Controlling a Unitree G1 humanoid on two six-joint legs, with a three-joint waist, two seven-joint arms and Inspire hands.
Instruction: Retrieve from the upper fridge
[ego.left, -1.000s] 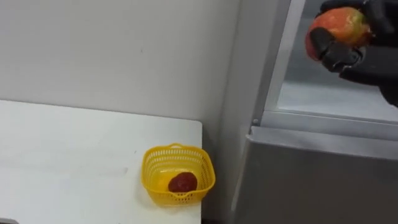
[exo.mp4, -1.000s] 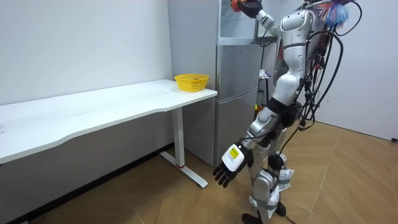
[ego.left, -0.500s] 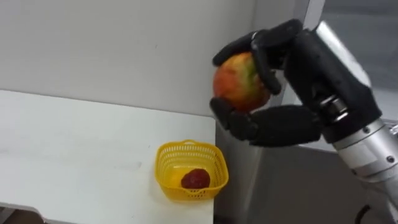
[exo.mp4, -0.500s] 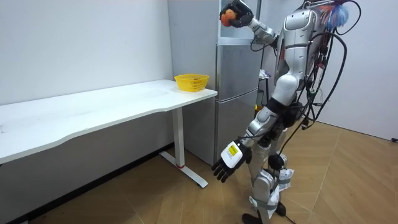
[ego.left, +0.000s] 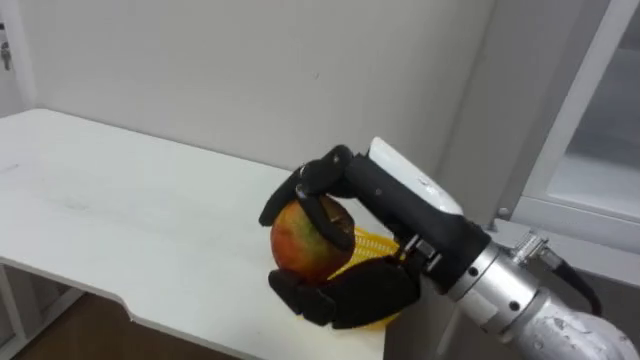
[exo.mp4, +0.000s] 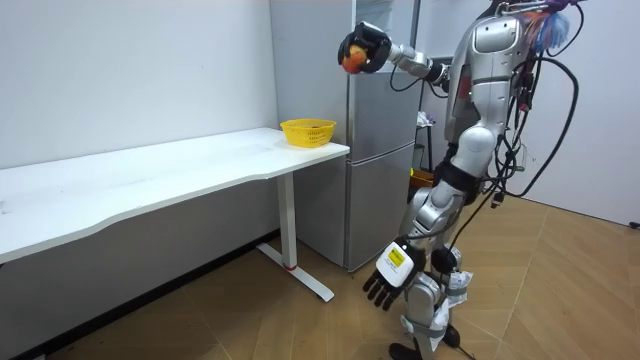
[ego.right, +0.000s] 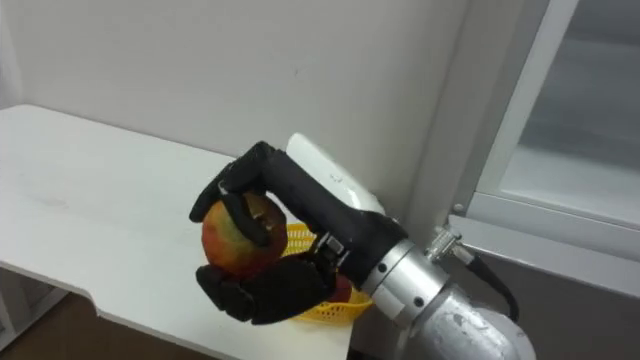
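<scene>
The robot stands in front of the grey fridge (exo.mp4: 385, 150), which sits just beside the right end of a long white table (ego.left: 120, 220) against a pale wall. Its right hand (ego.left: 380, 195) is curled round a red and yellow apple (ego.left: 305, 240), fingers wrapped over the top and the thumb cupping it from below, so the fruit is held firmly and is clear of any surface. In the eye views the hand and apple lie in front of a yellow plastic basket (ego.left: 368, 244) that stands on the far right corner of the table, and only slivers of the basket's mesh show past the fingers. The room view shows the right arm stretched out at about head height, with the apple well above the basket and the tabletop and near the fridge's upper left corner. To the right in the eye views, the pale interior of the upper fridge compartment is visible. The left hand (exo.mp4: 392, 280) hangs low beside the robot's legs, fingers relaxed and holding nothing.
</scene>
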